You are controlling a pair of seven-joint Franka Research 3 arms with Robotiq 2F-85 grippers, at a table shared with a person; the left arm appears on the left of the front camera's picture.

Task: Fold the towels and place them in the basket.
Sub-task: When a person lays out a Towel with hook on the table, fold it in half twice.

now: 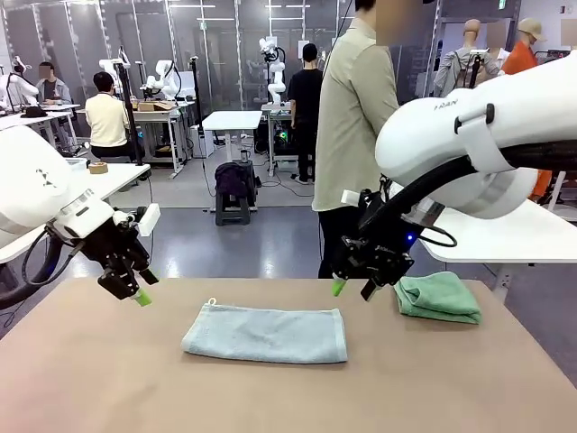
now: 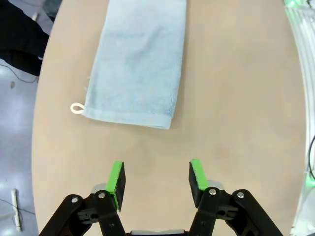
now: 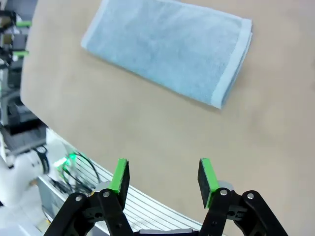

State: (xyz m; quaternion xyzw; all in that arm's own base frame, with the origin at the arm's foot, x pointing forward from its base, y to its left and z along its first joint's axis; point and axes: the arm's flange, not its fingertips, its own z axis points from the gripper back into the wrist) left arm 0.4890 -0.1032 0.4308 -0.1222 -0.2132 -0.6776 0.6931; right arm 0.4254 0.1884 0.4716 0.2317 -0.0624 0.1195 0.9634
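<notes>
A pale blue towel (image 1: 265,333) lies folded in half lengthwise in the middle of the table, its small white loop at the far left corner. It also lies ahead of the fingers as the pale blue towel (image 2: 138,61) and the pale blue towel (image 3: 170,46) in the wrist views. A mint green towel (image 1: 438,297) sits folded at the far right. My left gripper (image 1: 133,293) hovers open above the table, left of the blue towel. My right gripper (image 1: 352,289) hangs open between the two towels. Both hold nothing. The basket is out of view.
A person in a beige shirt (image 1: 353,108) stands at the far side of the tan table (image 1: 108,379). The table's far edge runs close behind both grippers. White tables stand beyond at left and right.
</notes>
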